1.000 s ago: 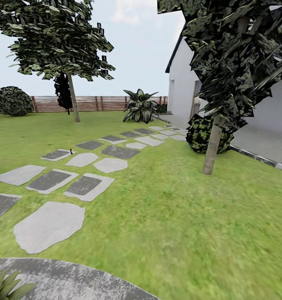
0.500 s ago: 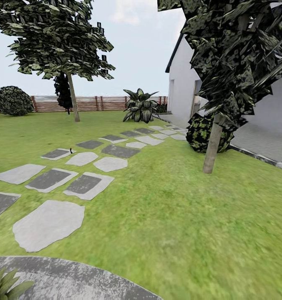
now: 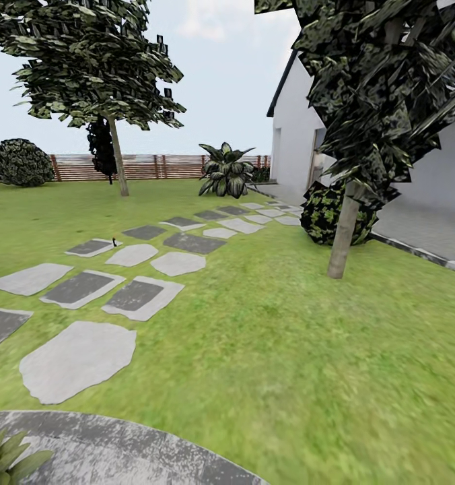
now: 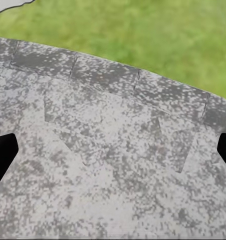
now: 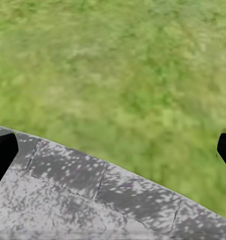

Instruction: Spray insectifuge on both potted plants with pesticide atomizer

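In the head view, a tiny dark upright object that may be the pesticide atomizer (image 3: 113,242) stands on a far stepping stone (image 3: 91,248) at the left of the garden lawn (image 3: 274,350). Olive-green pointed leaves of one potted plant (image 3: 9,458) poke in at the lower left corner, on the round grey patio (image 3: 120,451). The left gripper (image 4: 113,155) hangs open over the speckled patio, its dark fingertips (image 4: 2,155) far apart. The right gripper (image 5: 113,150) is open too, above the patio edge and grass.
A path of grey stepping stones (image 3: 76,360) runs from the patio toward the white house (image 3: 295,148). A tree trunk (image 3: 342,236) and a round bush (image 3: 325,215) stand at the right. A second tree (image 3: 118,158), a striped-leaf shrub (image 3: 226,172) and the wooden fence (image 3: 153,167) are at the back.
The whole head view has shifted slightly, with stones and patio edge sitting a little higher in the picture, so the camera has moved. Nothing in the garden has moved.
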Motion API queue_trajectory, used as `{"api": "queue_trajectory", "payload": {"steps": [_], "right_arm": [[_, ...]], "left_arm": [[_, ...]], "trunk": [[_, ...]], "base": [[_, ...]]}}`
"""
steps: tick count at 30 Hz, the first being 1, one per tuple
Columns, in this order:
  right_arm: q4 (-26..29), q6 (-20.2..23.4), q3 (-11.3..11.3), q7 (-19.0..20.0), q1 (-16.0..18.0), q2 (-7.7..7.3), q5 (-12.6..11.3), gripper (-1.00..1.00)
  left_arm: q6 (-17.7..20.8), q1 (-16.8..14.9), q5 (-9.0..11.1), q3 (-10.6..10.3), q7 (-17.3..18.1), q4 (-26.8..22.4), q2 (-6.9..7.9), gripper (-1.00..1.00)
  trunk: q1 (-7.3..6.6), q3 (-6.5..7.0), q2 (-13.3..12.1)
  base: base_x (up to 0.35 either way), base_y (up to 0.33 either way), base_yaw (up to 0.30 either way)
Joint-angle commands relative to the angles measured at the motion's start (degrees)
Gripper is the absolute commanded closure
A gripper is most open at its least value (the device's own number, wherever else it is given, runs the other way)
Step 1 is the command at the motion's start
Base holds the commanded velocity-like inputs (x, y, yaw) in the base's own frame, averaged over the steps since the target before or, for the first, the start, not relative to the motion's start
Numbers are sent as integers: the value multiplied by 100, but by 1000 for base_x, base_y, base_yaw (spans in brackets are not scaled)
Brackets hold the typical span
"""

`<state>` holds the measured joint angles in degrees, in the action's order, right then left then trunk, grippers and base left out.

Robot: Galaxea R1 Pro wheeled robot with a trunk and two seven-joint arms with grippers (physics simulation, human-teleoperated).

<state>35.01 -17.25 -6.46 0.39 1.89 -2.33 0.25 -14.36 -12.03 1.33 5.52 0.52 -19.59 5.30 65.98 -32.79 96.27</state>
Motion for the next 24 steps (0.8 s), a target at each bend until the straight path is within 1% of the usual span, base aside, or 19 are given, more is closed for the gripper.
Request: {"api": "queue_trajectory", "payload": {"steps": [1,5,9,11,14,16,19,24], "right_arm": [[-47,-19,-8,2,4,2,3,-100],[-232,-23,1,10,5,4,4,-100],[-270,-60,16,11,4,9,13,-100],[-281,-139,20,6,6,12,81,-100],[-295,-243,10,-19,6,13,357,-100],[-311,-256,-2,-24,7,13,432,-100],[-328,-264,-20,-38,6,7,484,-100],[-335,-257,-34,-33,5,12,489,-100]], "left_arm": [[-25,-3,16,7,6,23,2,-100],[-44,-8,16,0,3,142,2,-100],[-48,-10,13,1,-2,191,11,-100],[-49,-8,3,1,-6,200,13,-100],[-49,-8,-3,3,-18,201,21,-100],[-49,-9,-5,2,-25,202,22,-100],[-50,-10,-3,3,-31,201,23,-100],[-50,-10,-3,7,-40,201,23,-100]], "trunk": [[22,-24,44],[110,-96,205],[198,-168,365],[242,-203,445],[308,-257,566],[351,-293,646],[417,-347,766],[527,-437,967]], "base": [[0,0,0],[0,0,0],[0,0,0],[0,0,0],[0,0,0],[0,0,0],[0,0,0],[0,0,0]]}}
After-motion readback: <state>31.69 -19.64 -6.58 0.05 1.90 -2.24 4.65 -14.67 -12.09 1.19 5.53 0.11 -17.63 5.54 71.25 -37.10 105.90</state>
